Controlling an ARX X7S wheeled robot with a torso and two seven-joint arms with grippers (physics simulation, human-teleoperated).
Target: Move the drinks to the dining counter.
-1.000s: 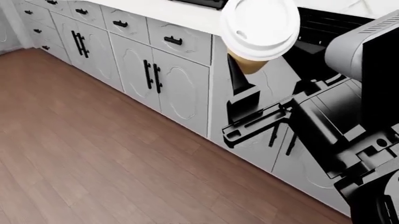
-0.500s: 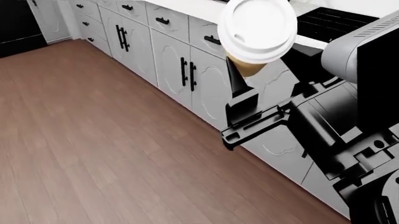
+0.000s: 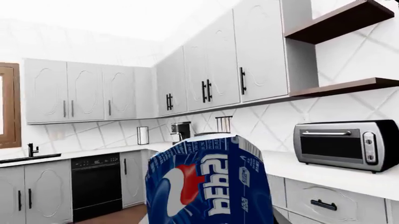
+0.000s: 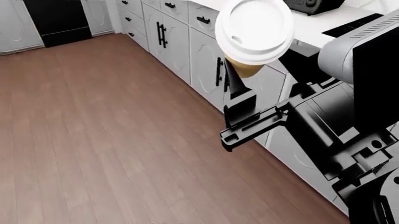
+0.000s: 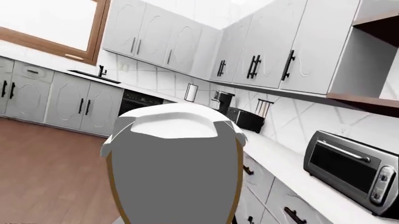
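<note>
A tan paper coffee cup with a white lid hangs high at the centre right of the head view. My right gripper is shut on it, one black finger running up its side. Seen from the right wrist, the cup fills the lower middle and hides the jaws. The blue soda can with its red-white-blue logo fills the lower middle of the left wrist view, held off the floor in my left gripper, whose fingers are hidden behind it. The dining counter is out of view.
Light grey base cabinets with black handles run along the right under a white worktop. A black appliance front stands at the far left. A toaster oven sits on the worktop. Brown wood floor spreads to the left.
The head view has swung: the cabinets slid toward the upper right, more floor shows, and the black appliance came into view. The cup and right arm keep their place in the view.
</note>
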